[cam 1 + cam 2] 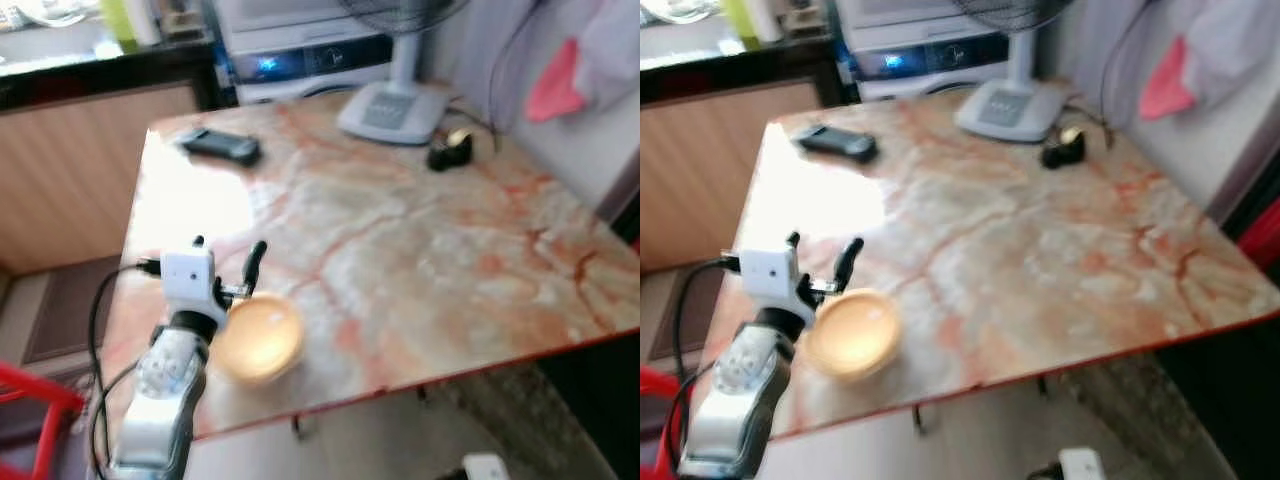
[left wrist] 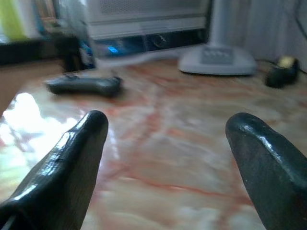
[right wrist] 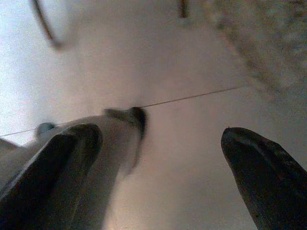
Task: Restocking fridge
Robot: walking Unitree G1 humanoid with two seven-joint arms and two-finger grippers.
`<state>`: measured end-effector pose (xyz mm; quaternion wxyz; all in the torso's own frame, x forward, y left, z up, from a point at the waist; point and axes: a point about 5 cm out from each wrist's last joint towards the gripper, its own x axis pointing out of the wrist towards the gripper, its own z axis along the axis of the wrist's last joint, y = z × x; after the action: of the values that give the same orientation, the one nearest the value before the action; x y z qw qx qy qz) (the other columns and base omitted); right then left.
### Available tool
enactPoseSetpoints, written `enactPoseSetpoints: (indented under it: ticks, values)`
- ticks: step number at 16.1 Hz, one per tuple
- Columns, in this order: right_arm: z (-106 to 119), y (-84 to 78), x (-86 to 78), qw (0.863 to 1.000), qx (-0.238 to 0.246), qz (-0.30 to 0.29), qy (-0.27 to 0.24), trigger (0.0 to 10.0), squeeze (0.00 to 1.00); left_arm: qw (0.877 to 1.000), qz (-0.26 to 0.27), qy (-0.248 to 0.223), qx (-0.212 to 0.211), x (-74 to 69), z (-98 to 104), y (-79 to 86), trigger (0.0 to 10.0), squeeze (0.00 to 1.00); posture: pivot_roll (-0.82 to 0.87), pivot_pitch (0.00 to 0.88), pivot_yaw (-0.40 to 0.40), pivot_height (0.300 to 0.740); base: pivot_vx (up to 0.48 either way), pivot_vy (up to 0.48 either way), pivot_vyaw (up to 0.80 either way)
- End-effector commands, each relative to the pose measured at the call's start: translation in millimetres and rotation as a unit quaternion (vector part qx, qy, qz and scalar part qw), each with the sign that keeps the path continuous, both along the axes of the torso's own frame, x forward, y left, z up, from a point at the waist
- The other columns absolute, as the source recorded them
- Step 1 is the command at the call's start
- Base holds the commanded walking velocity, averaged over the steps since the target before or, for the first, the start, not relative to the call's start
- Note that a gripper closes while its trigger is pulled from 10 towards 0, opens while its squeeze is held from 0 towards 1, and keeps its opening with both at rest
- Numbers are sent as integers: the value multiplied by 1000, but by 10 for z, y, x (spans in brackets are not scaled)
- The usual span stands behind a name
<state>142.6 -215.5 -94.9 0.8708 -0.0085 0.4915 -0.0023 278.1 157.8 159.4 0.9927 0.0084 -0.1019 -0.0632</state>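
Your left claw (image 1: 228, 247) hovers with fingers apart over the worktop's (image 1: 420, 250) near-left corner — the yellow bowl (image 1: 256, 338) sits just right and nearer, beside the wrist. Your right claw (image 3: 158, 158), also spread, hangs toward the floor.

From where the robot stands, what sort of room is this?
Probably a home kitchen or utility corner: a marble-patterned table holding a fan base and a remote, with a white appliance behind. The left gripper hovers over the table.
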Motion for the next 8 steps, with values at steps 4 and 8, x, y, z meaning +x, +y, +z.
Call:
enactPoseSetpoints:
  ticks: [4,8]
  values:
    - [-22,44,-37,1000,-2,4,5,10000,0,1000,26,9,-2,-97,-31,89,10000,0,55,62,12,740,0,0,0]
    - [-39,75,-72,1000,4,9,10,10000,0,999,48,3,3,-114,-8,130,10000,0,60,50,29,740,0,0,0]
